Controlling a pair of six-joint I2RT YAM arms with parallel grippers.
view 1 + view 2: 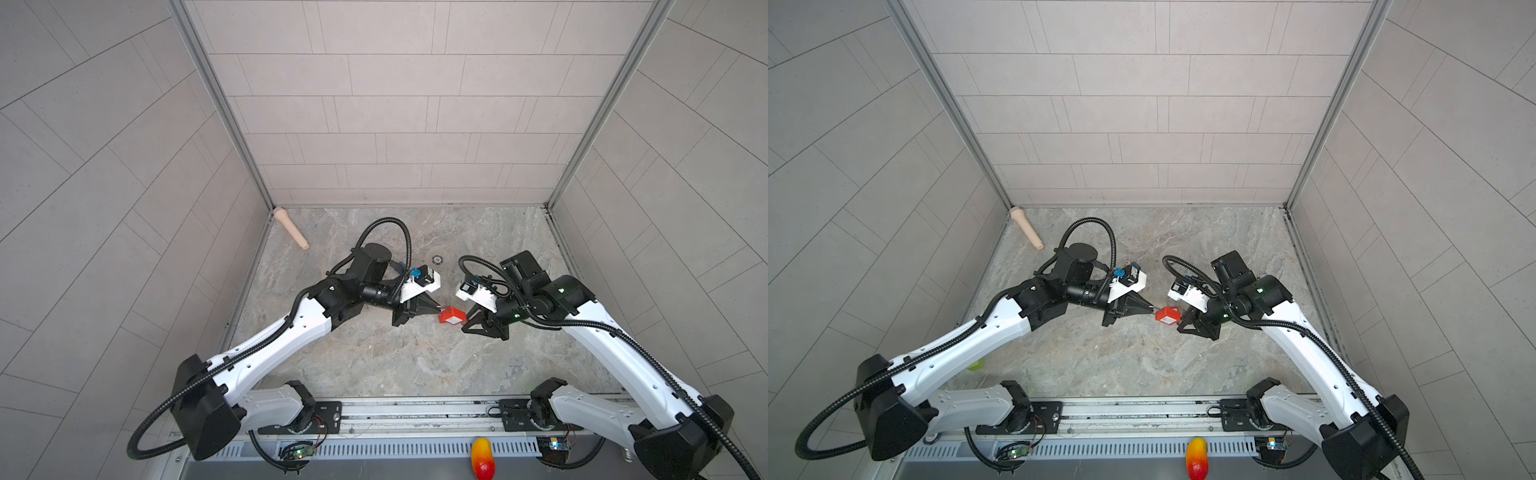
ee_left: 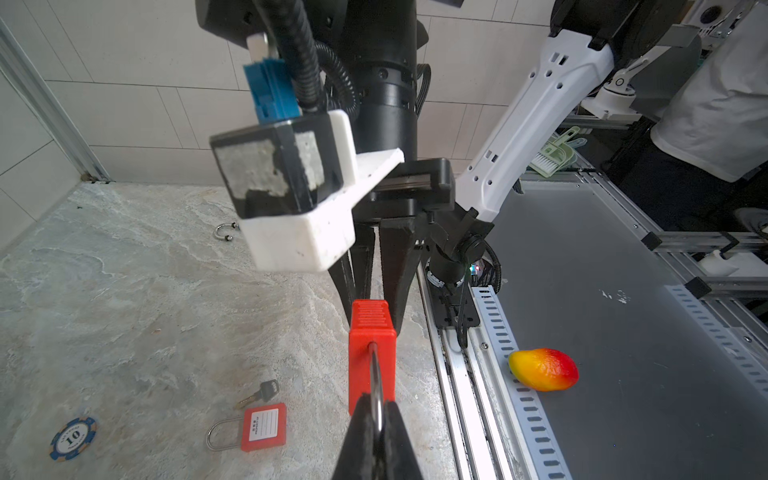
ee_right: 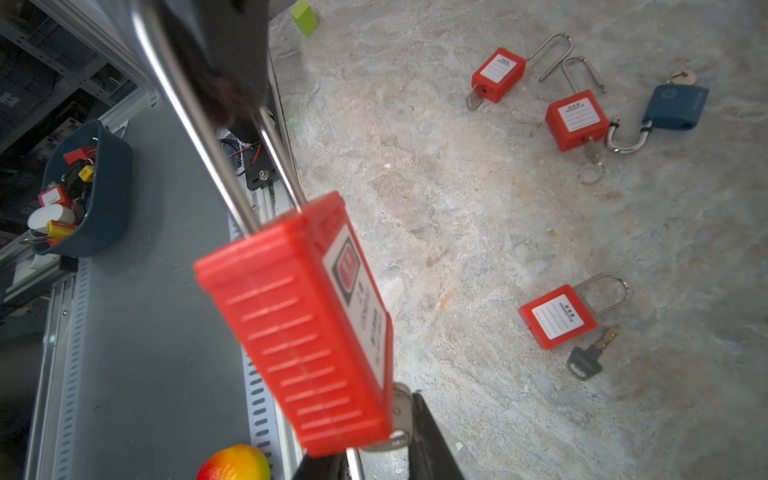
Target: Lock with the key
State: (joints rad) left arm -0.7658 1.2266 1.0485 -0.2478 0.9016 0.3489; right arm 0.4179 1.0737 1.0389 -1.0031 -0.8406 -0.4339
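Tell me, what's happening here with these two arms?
Two robot arms hold a red padlock above the table between them. The left claw is clamped on its metal shackle; the right claw is at the key in its base, though whether it grips is unclear. Several other padlocks lie on the table.

Left gripper (image 2: 377,411) tips pinched on thin silver metal shackle (image 2: 376,374), seen edge-on, of red ribbed plastic padlock (image 2: 372,332), held above grey marble tabletop (image 2: 124,291). Right gripper (image 2: 375,286) fingers at padlock's far end. On tabletop nr held padlock: 2nd red labelled padlock (image 2: 264,428) w/ dark-headed brass key (image 2: 259,392) just beside; blue-white "10" poker chip (image 2: 72,438) farther off. Yellow-red toy mango (image 2: 542,370) on padlock's opposite side, past tabletop edge.
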